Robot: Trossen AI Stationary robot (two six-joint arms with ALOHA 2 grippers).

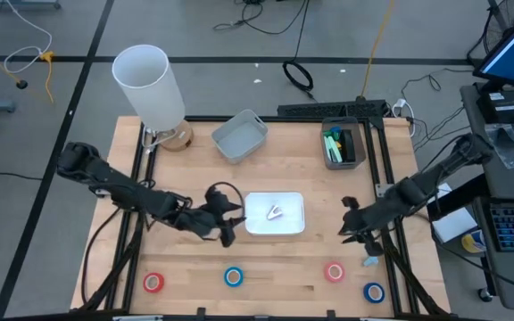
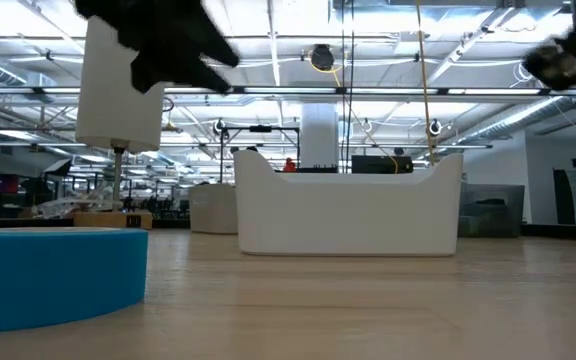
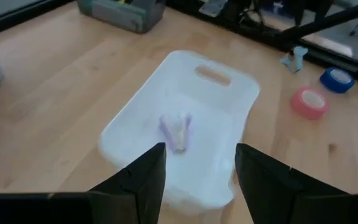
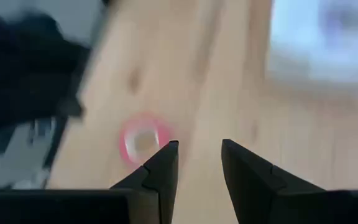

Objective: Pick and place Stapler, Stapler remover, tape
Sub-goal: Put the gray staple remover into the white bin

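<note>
Wooden tabletop [image 1: 275, 263] sits on a grey floor, framed by black rails. Near its middle you see a white tray [image 1: 275, 215] holding a small pale purple-and-white item [image 3: 176, 129]; you cannot tell what it is. Four tape rolls lie in a row along the near edge: a red roll [image 1: 153, 283], a blue roll [image 1: 233, 277], a second red roll [image 1: 334, 272] and a second blue roll [image 1: 374, 292], all well apart from one another.

Your left hand [image 1: 226, 234] hangs just beside the tray's left edge, fingers [image 3: 135, 180] spread and grasping nothing. Your right hand [image 1: 353, 234] hovers to the right of the tray, above and near the second red roll, fingers [image 4: 160, 168] parted with nothing between them.

At the far side stand a grey bin [image 1: 239, 136], a green-filled organizer [image 1: 344, 144] and a white lamp [image 1: 148, 86].
</note>
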